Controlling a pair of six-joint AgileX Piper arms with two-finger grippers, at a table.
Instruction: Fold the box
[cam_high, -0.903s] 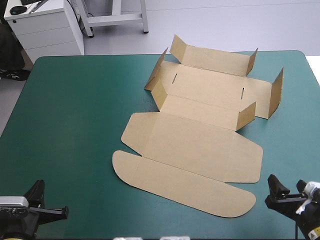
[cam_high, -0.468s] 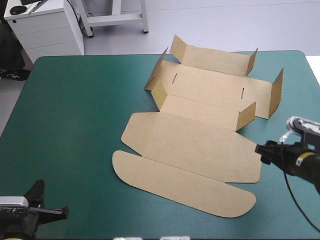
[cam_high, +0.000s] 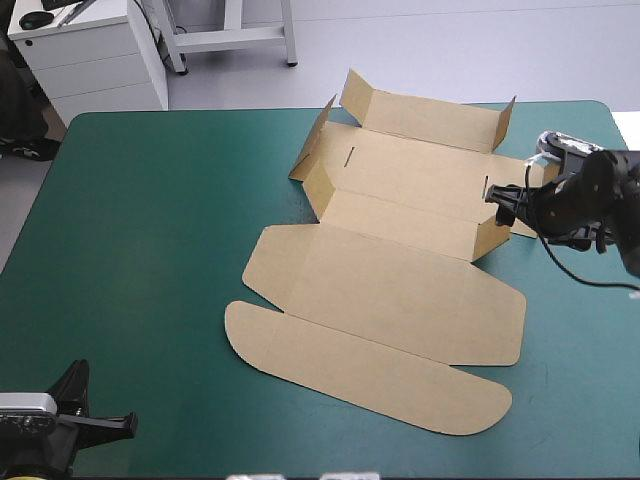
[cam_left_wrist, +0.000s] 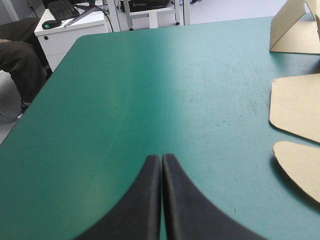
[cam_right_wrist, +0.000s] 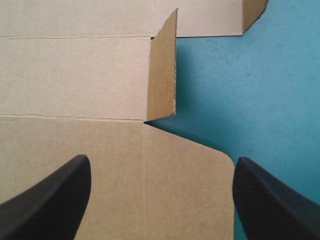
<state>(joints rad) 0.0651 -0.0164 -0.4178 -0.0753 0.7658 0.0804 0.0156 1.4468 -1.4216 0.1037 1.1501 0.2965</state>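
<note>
The brown box (cam_high: 400, 270) lies as a cut sheet on the teal-green cover, its lid and rounded tongue flat toward the near edge. Several short flaps stand raised at its far part. My right gripper (cam_high: 497, 200) hangs open over the box's right end, next to the raised flap (cam_high: 492, 228). In the right wrist view this gripper (cam_right_wrist: 161, 162) stands open above flat board (cam_right_wrist: 75, 75), with the upright flap (cam_right_wrist: 162, 70) just ahead. My left gripper (cam_high: 125, 425) rests at the near left corner. It (cam_left_wrist: 161, 159) is shut on nothing, and the box's edge (cam_left_wrist: 300, 107) lies off to its side.
Bare teal-green cover (cam_high: 150, 220) stretches from the box to the table's left edge. The table's right edge (cam_high: 625, 150) runs close behind the right arm. A white cabinet (cam_high: 90, 55) stands beyond the far left corner.
The right gripper has travelled from the near right corner toward the far side and now sits over the box's right end. The left arm and the box have not moved.
</note>
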